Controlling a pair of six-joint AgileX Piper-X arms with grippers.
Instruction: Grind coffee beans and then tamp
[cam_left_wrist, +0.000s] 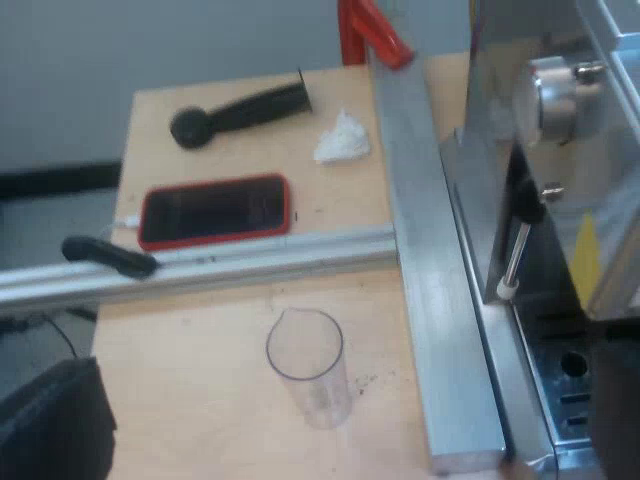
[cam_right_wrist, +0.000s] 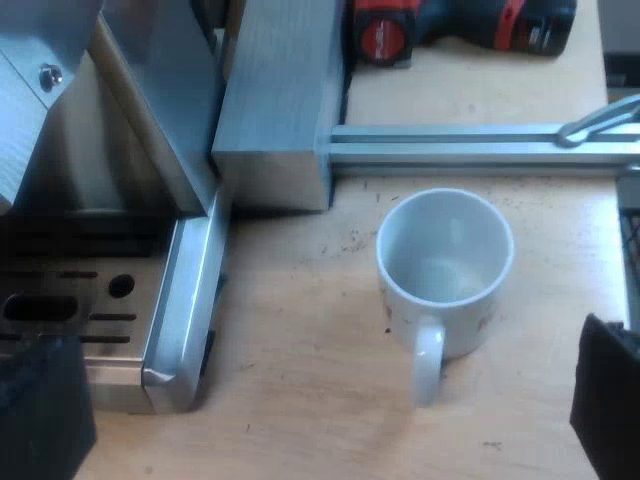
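An empty clear measuring glass (cam_left_wrist: 308, 368) stands upright on the wooden table (cam_left_wrist: 200, 400), just ahead of my left gripper (cam_left_wrist: 335, 440). The gripper is open, with its dark fingers (cam_left_wrist: 55, 420) wide apart and nothing between them. Beyond an aluminium rail (cam_left_wrist: 250, 258), a black tamper-like piece with a round knob (cam_left_wrist: 240, 110) lies on its side. The espresso machine (cam_left_wrist: 560, 120), with its steam wand (cam_left_wrist: 515, 255), stands beside the glass. My right gripper (cam_right_wrist: 325, 420) is open over bare table just short of an empty white mug (cam_right_wrist: 445, 262). The mug's handle points towards the gripper.
A phone in a red case (cam_left_wrist: 215, 210) and a crumpled white tissue (cam_left_wrist: 342, 140) lie beyond the rail. A thick aluminium beam (cam_left_wrist: 430, 280) runs along the machine. The drip tray (cam_right_wrist: 80, 300) is near the mug, and a red and black drill (cam_right_wrist: 450, 25) lies past another rail (cam_right_wrist: 460, 145).
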